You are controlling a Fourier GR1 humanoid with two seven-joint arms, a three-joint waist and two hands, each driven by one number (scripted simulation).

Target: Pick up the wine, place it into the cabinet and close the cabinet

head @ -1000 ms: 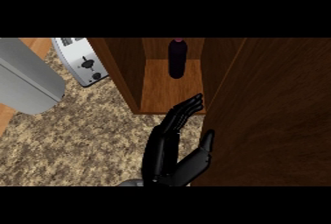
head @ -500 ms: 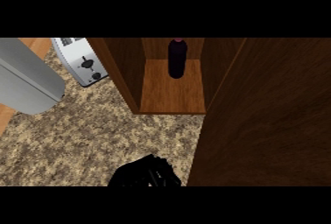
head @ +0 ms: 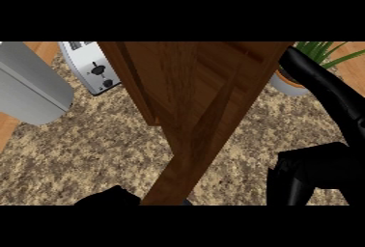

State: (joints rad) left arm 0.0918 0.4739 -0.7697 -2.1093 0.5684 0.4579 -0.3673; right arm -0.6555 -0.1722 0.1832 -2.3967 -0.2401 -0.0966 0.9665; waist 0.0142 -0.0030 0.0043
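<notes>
So, the wine: I can't see the bottle from up here. The cabinet (head: pixel 192 96) fills the middle of my head view, brown wood panels running from the top edge down to the bottom in a long wedge. If the bottle is in there, it's behind that wood, so I can't say where it sits relative to my hands.

My right hand (head: pixel 314 169) is low on the right side, just beside the cabinet's wood with a strip of counter showing between them. It's a dark blocky shape, and a black limb curves from it toward the upper right corner. I honestly can't tell whether that hand is spread or closed, and it isn't wrapped round anything I can make out.

My left hand (head: pixel 107 197) is only a black lump at the bottom edge, right up against the left side of the wood. Same deal, can't tell how it's set.

The speckled stone counter (head: pixel 85 144) lies under everything. A silver toaster (head: pixel 92 72) sits at the upper left, close to the cabinet, with a big grey rounded block (head: pixel 28 87) further left. A potted plant (head: pixel 314 53) is in the upper right corner, partly behind that black limb.
</notes>
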